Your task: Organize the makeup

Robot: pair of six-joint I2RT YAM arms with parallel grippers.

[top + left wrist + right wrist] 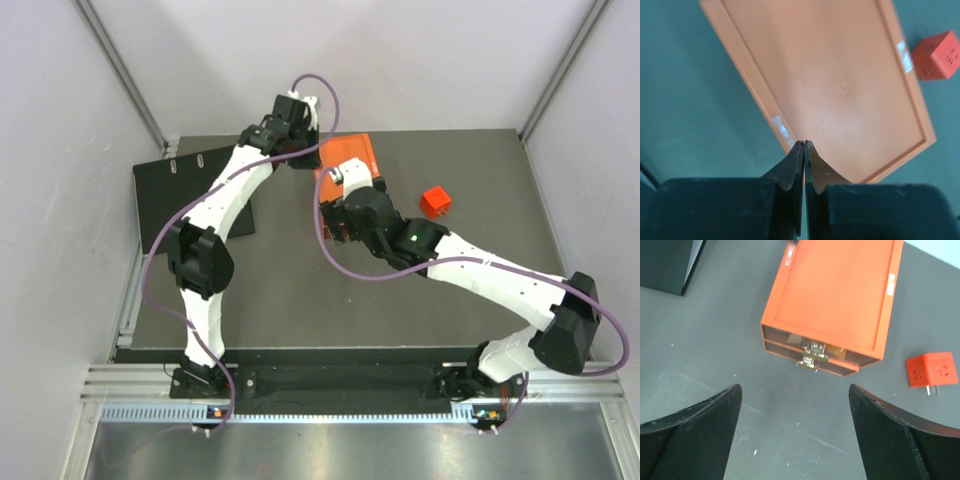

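Worktop: dark grey, walled in by pale panels on the left, right and far sides. Both arm bases are bolted at its near edge.
Left arm: rises from the near-left base to an elbow at mid-left, then reaches far and to the right. Its wrist hangs over the far-left corner of the orange box.
Right arm: bends out to an elbow at the near right, then stretches left across the middle. Its wrist is just near of the box and partly covers the box's near end in the top view.
Orange box: rectangular and flat-topped, lying far of centre on the worktop. Its two drawers are shut, but some of the inside shows through the clear upper front.
Makeup: perhaps the pale and yellow items showing through the upper drawer's front.
Black panel: lies flat at the far left, well left of the box. It has two pale strips at its far edge, and the left forearm crosses above its right side.
Left jaws: pressed together with nothing between them. In the wrist view the tips lie over a long edge of the box's top. Whether they touch it cannot be told.
Right jaws: spread wide and empty, pointing at the bare worktop just near of the box's drawer face.
Red socket cube: stands right of the box, apart from it, with small holes on its faces.
Knobs: two, brass-coloured, one above the other in the middle of the box's near face, one on each drawer.
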